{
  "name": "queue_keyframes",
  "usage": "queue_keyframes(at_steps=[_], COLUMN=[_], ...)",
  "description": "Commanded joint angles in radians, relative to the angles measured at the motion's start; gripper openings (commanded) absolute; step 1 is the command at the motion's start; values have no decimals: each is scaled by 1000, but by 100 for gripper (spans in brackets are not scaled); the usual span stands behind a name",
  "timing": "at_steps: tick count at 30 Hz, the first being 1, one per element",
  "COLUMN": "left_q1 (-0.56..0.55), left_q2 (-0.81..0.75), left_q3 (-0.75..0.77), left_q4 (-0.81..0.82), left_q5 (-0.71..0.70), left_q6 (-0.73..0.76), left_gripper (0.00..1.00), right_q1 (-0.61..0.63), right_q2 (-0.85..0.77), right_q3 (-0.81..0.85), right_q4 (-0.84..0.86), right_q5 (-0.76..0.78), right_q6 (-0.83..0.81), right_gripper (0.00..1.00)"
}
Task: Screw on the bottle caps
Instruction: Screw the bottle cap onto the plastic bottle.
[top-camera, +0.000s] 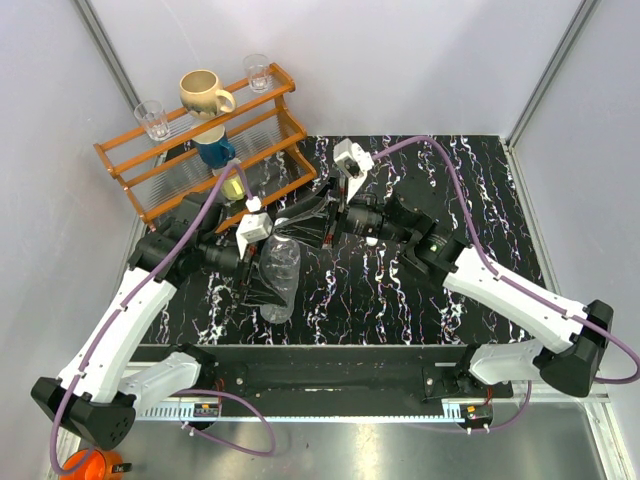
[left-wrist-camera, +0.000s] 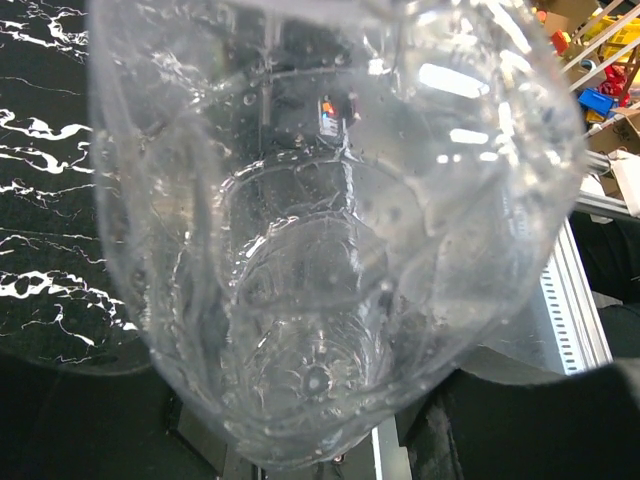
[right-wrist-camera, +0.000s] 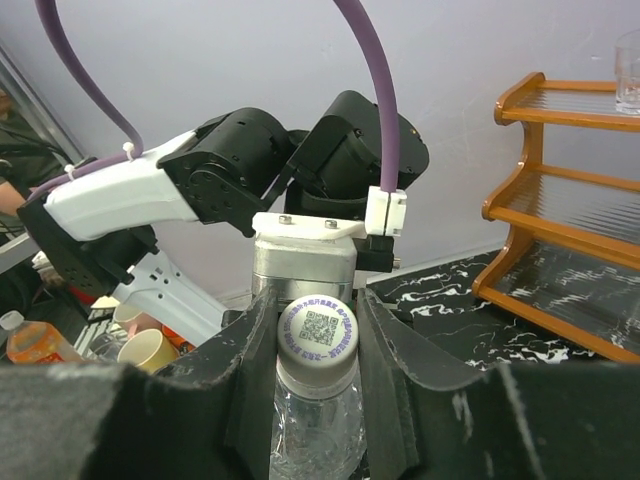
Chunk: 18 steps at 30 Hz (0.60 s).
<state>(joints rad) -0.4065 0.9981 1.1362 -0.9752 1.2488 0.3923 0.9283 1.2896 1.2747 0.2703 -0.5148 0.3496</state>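
From above, a clear bottle (top-camera: 282, 290) is seen against the black marbled desk (top-camera: 420, 300), a little toward 9 o'clock of its middle, with the base turned to 6 o'clock and the neck to 12 o'clock. The left end effector (top-camera: 262, 262) is closed around the bottle's body, and the right end effector (top-camera: 308, 228) is set at the neck end. A wooden rack (top-camera: 205, 160) carrying a mug (top-camera: 205, 95) and two glasses (top-camera: 152, 118) is placed at 11 o'clock. In the left wrist view the frame is filled by the ribbed body, looked through toward its base; the dark fingers show at the lower left and lower right. In the right wrist view a white cap (right-wrist-camera: 318, 328), printed with a square code, is seated on the neck and gripped between two dark fingers (right-wrist-camera: 255, 380), pressed to it at 9 and 3 o'clock.
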Motion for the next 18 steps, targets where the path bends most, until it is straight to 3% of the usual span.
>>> queue_keyframes(at_steps=[1,2,3,12,18], left_q1=[11,11,14,26,31], left_q2=[-7,-9,-10,-10,-7], left_q3=[37,39,40,95,103], left_q4=[85,98,101,159,187], left_q5=[1,-5,-27,-222,-273], left_q6=[-27,-36,-43,-112,-136], left_gripper=[0,0,0,0,0], right_q1=[3,1,3,1,1], right_q2=[-9,-15,-32,-113,-96], right_q3=[-43,-58,-70,-253,-305], right_q4=[-137,-143,-146,-40,35], right_q5=[78,111,130,272,309], right_q6=[-67,-67,-66,58,178], right_gripper=[9,1,0,0,0])
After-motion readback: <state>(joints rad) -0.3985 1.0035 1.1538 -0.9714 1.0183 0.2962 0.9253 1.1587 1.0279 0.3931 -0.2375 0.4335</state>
